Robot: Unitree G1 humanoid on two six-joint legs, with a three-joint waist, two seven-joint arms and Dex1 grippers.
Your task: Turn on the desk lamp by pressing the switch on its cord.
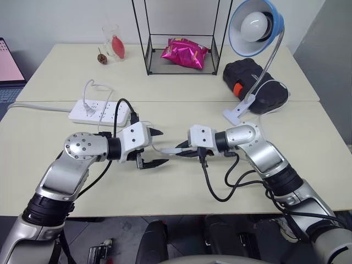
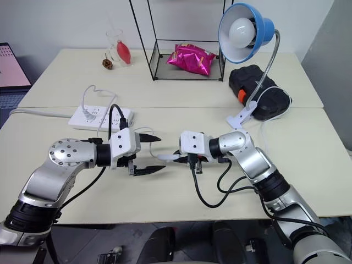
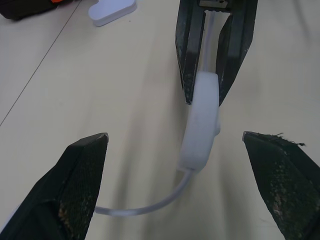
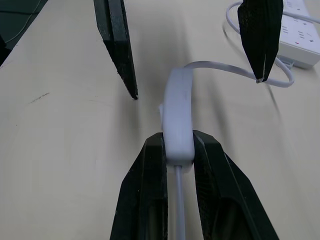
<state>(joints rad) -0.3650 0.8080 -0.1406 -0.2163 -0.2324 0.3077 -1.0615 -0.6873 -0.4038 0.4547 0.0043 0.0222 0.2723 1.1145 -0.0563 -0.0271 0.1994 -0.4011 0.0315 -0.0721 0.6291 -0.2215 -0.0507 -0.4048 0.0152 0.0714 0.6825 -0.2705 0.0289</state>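
A: Where's the switch point(image 4: 179, 114) right now?

B: Off the table point(image 1: 181, 187), pinched by its rear end between the right gripper's point(image 1: 182, 149) closed fingers. The free end sticks out past the fingertips, pointing at the left gripper point(image 1: 155, 147). From there the cord point(image 3: 150, 204) curls away in a loop toward the power strip point(image 1: 99, 111).

A: And the left one?

B: Spread wide, holding nothing. In its wrist view the switch sits dead ahead at twelve o'clock, between the two open fingertips point(image 3: 85, 165) but short of them — not touching either.

A: So the long axis?

B: Runs along the line joining the two grippers, roughly nine to three across the head view. The left gripper faces it end-on, and the rocker seems to sit on a broad face, though I can't make out which side it's on.

A: Which arm presses, then?

B: My judgement is the left. The right is busy as the clamp, and the left is just beside the free end. It would need to come forward at twelve o'clock until its fingers straddle the body, then squeeze across the flat faces.

A: The desk lamp point(image 1: 256, 23)?

B: At about one o'clock from the grippers, well apart, clipped at the table's far right by the black case point(image 1: 254, 83). The bulb point(image 1: 257, 26) looks unlit, so the press is not yet done.
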